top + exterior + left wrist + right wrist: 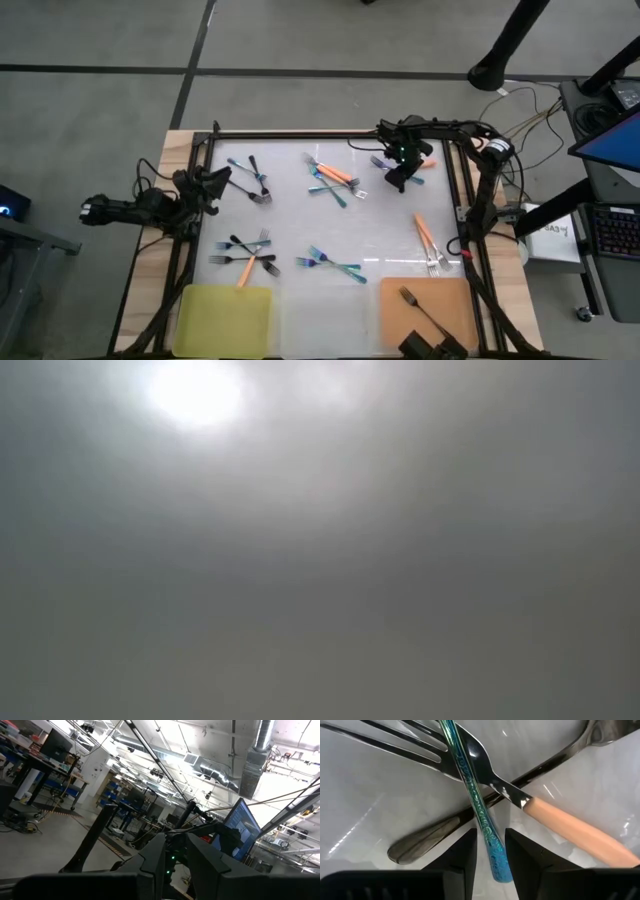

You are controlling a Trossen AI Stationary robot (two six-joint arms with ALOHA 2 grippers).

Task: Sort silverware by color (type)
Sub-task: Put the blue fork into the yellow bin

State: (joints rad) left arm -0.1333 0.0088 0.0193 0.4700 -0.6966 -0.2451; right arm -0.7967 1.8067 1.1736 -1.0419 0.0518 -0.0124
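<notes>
Up in the top right of the high view, the right gripper [398, 178] hangs low over a small pile of forks. Its fingers [457, 852] sit on both sides of a blue-teal fork [479, 810], not yet squeezing it. An orange-handled fork [570, 827] and a dark fork [427, 837] cross under it. At the left edge the left gripper [222, 180] waits; it is slightly open.

Your work surface: a white-topped table [390, 225] on a pale wood base, edged by a black frame.

Lying on it:
- far left, two dark grey-black forks [258, 182];
- far centre, a cluster of orange-handled and blue-teal forks [333, 180];
- right, orange-handled forks with silver tines [428, 240];
- near left, a mixed pile [250, 255];
- near centre, iridescent blue-teal forks [330, 263].

Along your near edge: a yellow mat [223, 320], a white mat [325, 322], and an orange mat [450, 300] bearing one dark fork [412, 301].
</notes>
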